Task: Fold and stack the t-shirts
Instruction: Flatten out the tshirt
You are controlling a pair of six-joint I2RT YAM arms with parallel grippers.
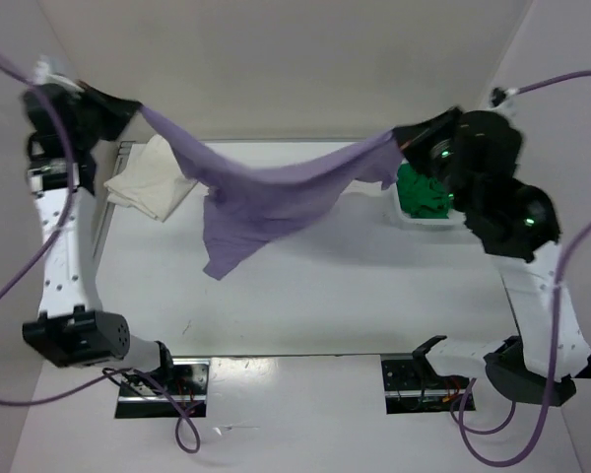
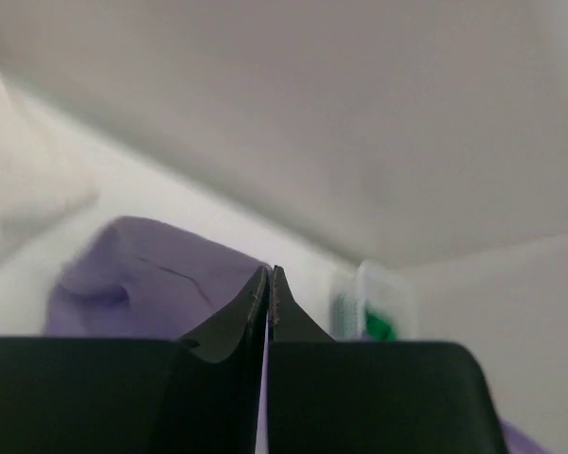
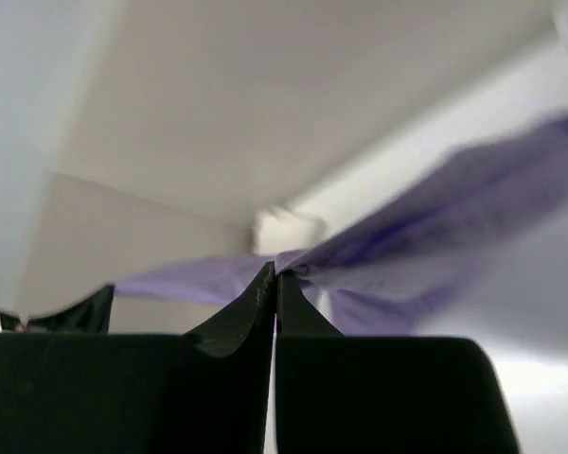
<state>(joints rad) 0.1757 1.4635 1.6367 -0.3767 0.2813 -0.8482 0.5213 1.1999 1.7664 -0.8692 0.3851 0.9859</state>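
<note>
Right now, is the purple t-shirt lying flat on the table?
No, the purple t-shirt hangs stretched between the left claw and the right claw.

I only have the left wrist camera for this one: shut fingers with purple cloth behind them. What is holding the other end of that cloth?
Observer: The right gripper is shut on the far corner of the purple shirt, so it hangs stretched between both arms.
Operator: Is the left one really pinching it?
Observer: Yes. From above, the left gripper holds the opposite corner, raised over the table.
Operator: What is the green blur I see?
Observer: A green shirt, bunched in a white basket beside the right arm.
Operator: And the white blur?
Observer: A white shirt lying on the table below the left end.
</note>
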